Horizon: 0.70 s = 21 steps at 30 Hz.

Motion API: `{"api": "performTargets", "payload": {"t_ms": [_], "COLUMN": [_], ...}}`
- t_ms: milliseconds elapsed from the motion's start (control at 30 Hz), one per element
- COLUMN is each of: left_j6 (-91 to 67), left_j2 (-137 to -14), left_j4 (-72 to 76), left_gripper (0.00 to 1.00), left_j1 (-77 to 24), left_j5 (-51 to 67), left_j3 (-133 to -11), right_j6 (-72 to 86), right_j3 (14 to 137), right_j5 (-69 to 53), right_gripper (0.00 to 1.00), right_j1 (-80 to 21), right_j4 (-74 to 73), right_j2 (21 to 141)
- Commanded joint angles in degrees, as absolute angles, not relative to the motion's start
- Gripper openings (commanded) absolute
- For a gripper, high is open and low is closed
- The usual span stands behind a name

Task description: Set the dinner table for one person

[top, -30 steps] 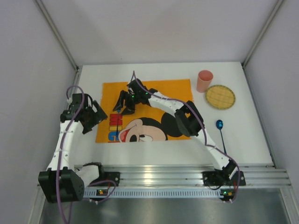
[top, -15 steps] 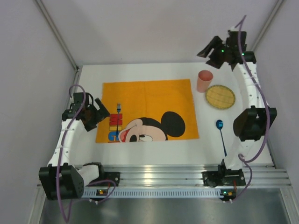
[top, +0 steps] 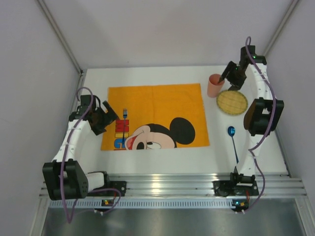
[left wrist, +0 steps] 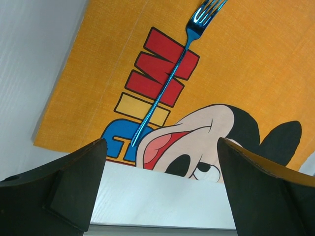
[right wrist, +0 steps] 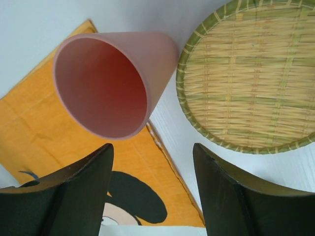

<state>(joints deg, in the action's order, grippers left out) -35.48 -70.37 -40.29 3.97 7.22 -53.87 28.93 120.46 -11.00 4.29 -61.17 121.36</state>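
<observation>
Two grippers are in view, and both of them are released, with nothing between the fingers. We see the left gripper (left wrist: pixel 161 142) with its two dark fingers spread wide, low over the place where the near left part of the orange cloth (top: pixel 157 103) meets the white surface. Straight ahead of this gripper lies a blue fork (left wrist: pixel 170 78), flat on the cloth and across the coloured letters. Its handle end points back toward the gap between the fingers, and its prongs are at the far end, away from the gripper. The fingers do not touch the fork. The right gripper (right wrist: pixel 151 147) is also spread apart and hangs above the far right area. Just ahead of it, more to the side of its left finger, stands a pink cup (right wrist: pixel 106 91), upright, with its open mouth toward the wrist camera. Ahead on the side of its right finger lies a round woven plate (right wrist: pixel 251 78) with a green rim. The cup and the plate are just beside each other, and we cannot tell if they touch. Neither finger touches the cup. Well behind the right gripper, toward the base of its arm, a blue spoon (top: pixel 233 143) lies on the bare surface, apart from the cloth. The dinner table (top: pixel 268 147) is under both grippers and carries all these things.
</observation>
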Motion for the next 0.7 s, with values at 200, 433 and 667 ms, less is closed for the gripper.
{"api": "performTargets", "payload": {"t_ms": [200,433,667], "left_j6": [-34.5,-32.8,-32.3], "left_j2": [-72.6,-73.9,-74.6], "left_j4": [-37.3,-38.6,-38.9], "left_gripper": [0.99,0.99,0.99], "left_j1": [3.7,3.7,3.6], "left_j5": [8.6,9.1,9.0], "left_j3": [-56.9,-58.2,-59.0], "right_j6": [26.7,26.7,29.2], "right_j3": [125.0,130.7,123.9], "right_j5": [-3.7,-1.5,-6.1], "right_gripper": [0.4,0.0,0.11], "right_j1": [2.8,0.4,0.4], "right_j4": [-60.5,-60.4,-56.9], "right_j2": [126.3,131.7,123.6]}}
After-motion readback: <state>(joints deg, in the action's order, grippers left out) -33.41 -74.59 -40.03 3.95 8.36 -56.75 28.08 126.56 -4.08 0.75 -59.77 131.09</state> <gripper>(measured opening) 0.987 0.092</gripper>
